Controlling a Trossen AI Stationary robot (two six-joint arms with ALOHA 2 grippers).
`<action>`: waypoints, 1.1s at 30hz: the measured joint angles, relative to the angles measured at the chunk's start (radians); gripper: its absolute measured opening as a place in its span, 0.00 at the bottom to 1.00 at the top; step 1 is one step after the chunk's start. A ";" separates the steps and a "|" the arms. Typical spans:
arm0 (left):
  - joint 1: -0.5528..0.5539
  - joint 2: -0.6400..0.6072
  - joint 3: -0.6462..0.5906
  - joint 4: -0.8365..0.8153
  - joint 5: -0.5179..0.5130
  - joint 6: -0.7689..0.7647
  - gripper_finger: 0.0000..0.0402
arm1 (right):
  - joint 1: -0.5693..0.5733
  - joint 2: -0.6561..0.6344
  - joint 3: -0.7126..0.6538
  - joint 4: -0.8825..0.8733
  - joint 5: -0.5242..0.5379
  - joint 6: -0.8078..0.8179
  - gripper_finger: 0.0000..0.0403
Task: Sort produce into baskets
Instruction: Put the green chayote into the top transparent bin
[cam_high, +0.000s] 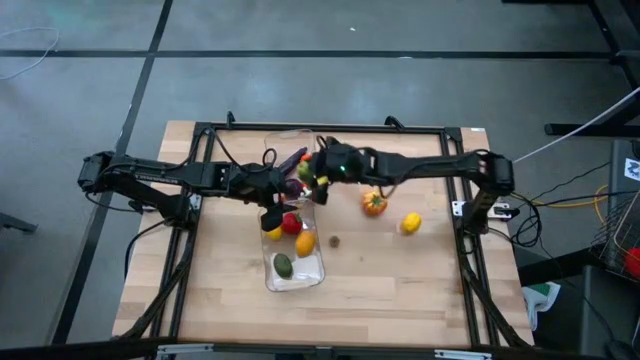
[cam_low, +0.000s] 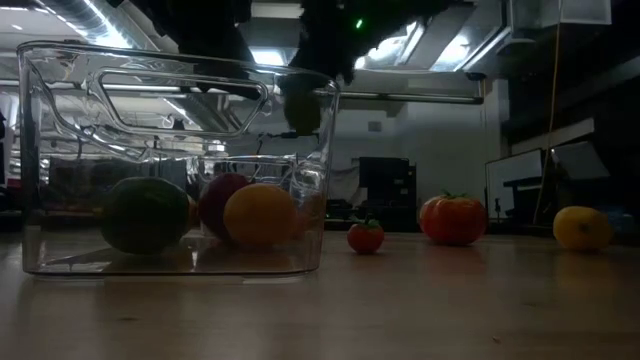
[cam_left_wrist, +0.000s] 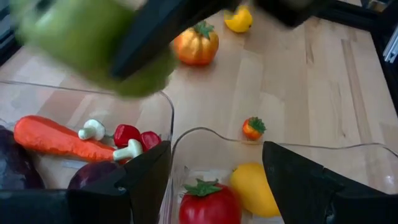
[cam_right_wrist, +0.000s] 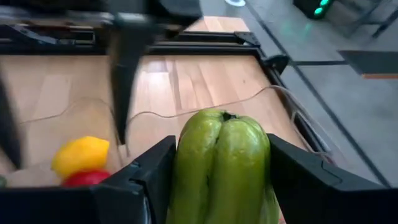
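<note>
Above the middle of the tabletop (cam_high: 400, 290) both arms meet over the two clear baskets, which lie end to end. The right hand (cam_right_wrist: 221, 186) pinches a green pepper (cam_right_wrist: 221, 168) between its two dark fingers and holds it in the air over the far basket (cam_left_wrist: 93, 102). From the left wrist the same pepper shows as a green blur close overhead.

The left hand (cam_left_wrist: 214, 171) hangs just beside it with its fingers spread and nothing between them, over the place where the two baskets meet.

The far basket holds a carrot (cam_left_wrist: 59, 138), two small white mushrooms, some little red pieces and a purple aubergine (cam_left_wrist: 93, 174). The near basket (cam_high: 295, 270) holds a red tomato (cam_left_wrist: 205, 202), a yellow lemon (cam_left_wrist: 255, 190), an orange fruit (cam_high: 305, 241) and a green avocado (cam_high: 284, 265).

Out on the bare wood to the right of the baskets lie an orange pepper (cam_high: 374, 202), another lemon (cam_high: 410, 223) and a tiny red piece with a green top (cam_left_wrist: 252, 127), all well apart from one another.
</note>
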 joint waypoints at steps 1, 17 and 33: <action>0.000 0.000 0.000 0.000 0.000 0.000 0.62 | -0.016 0.020 0.000 0.028 -0.030 -0.001 0.55; 0.000 0.000 0.000 -0.005 0.000 0.001 0.62 | -0.140 0.235 -0.001 0.183 -0.108 -0.003 0.55; 0.000 0.000 0.000 -0.006 0.000 0.001 0.62 | -0.137 0.275 -0.001 0.208 -0.072 0.008 0.55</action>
